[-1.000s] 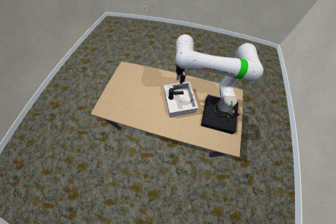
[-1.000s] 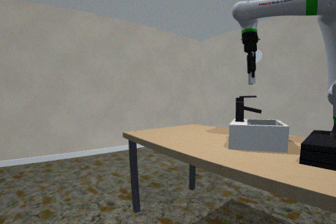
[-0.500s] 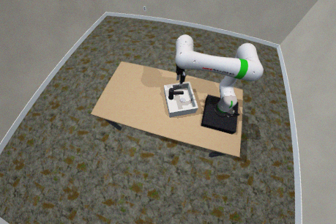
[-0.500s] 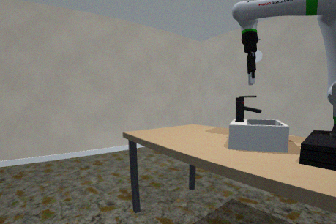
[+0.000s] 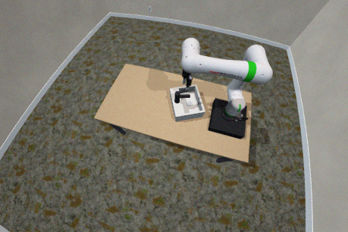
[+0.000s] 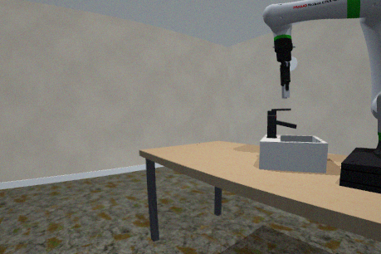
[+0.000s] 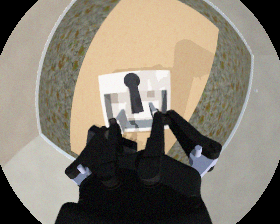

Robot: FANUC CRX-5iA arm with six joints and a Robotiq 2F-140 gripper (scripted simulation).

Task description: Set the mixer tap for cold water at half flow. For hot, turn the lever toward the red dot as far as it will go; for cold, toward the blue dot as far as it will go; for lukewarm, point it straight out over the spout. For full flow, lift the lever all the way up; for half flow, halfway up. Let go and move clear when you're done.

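Observation:
A black mixer tap (image 6: 272, 124) stands at the far edge of a white basin (image 6: 293, 153) on the wooden table. Its lever (image 6: 280, 110) lies flat and low on top, pointing out the same way as the spout (image 6: 287, 124). My gripper (image 6: 285, 93) hangs pointing straight down, a short way above the lever and clear of it. The fingers are partly open with nothing between them. In the wrist view the tap (image 7: 132, 90) and basin (image 7: 135, 99) show far below, between the fingers. The top view shows the tap (image 5: 180, 96) under the gripper (image 5: 187, 81). I cannot make out the red and blue dots.
The arm's black base block (image 5: 228, 118) sits on the table to the right of the basin (image 5: 186, 103). The table (image 5: 148, 104) stretches away to the left of the basin. A low white kerb rings the patterned floor.

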